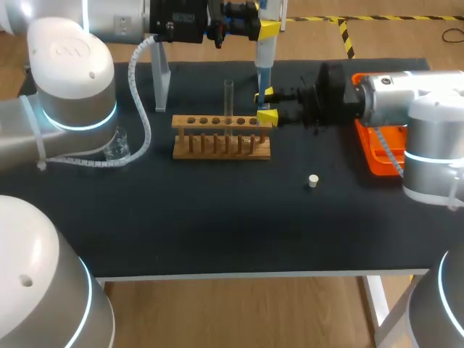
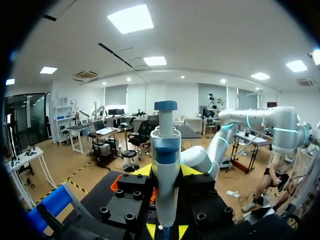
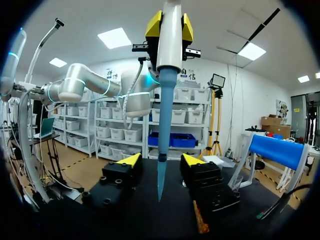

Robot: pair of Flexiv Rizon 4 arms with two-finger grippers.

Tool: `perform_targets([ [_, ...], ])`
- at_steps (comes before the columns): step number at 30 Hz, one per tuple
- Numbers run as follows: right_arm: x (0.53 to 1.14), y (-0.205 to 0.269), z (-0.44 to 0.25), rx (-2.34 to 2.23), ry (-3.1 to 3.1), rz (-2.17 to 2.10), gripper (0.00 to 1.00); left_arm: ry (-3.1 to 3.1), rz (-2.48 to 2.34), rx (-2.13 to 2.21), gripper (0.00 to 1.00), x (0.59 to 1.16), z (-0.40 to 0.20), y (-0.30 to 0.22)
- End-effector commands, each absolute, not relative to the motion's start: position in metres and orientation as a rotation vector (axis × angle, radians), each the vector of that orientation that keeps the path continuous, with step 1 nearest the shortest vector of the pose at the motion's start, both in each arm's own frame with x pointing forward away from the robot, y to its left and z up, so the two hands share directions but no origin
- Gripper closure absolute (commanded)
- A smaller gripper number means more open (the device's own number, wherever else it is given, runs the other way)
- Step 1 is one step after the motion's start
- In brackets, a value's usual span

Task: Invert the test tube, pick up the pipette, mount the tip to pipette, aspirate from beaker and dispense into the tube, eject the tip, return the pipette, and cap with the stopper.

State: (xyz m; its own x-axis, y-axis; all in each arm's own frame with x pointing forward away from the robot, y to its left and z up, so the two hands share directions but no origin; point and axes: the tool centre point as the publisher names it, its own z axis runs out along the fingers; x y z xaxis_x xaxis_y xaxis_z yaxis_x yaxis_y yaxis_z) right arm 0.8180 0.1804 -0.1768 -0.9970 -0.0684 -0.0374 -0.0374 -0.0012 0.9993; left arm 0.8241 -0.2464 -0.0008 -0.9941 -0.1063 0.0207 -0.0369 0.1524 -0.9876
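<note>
Left to right: the beaker [image 1: 116, 145] stands near the bench [image 1: 217, 232] edge, not yet visited. The test tube [image 1: 229, 98] stands upright in the wooden rack [image 1: 221, 141]. Above the rack's right end, the left claw [image 1: 267, 29] is clamped on the pipette [image 1: 262, 69], held vertical. Its tip [image 3: 160, 177] appears mounted and hangs between the parted, non-touching fingers of the right claw [image 1: 265, 105]. The stopper [image 1: 313, 180] lies loose, well apart. Judged remaining: aspirating, dispensing, ejecting, returning, capping.
</note>
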Motion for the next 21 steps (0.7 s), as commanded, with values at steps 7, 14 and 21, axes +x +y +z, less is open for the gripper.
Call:
perform_targets([
  [7,0.804,0.138,-0.200,0.072,-2.246,-2.155,0.00,2.340,-2.008,-0.146,1.00,0.824,-0.001,-0.247],
  [14,0.791,0.101,-0.217,0.051,-2.307,-2.106,0.00,2.340,-2.008,-0.146,1.00,0.824,-0.001,-0.247],
  [21,0.776,0.073,-0.224,0.050,-2.344,-2.078,0.00,2.340,-2.008,-0.146,1.00,0.824,-0.001,-0.247],
])
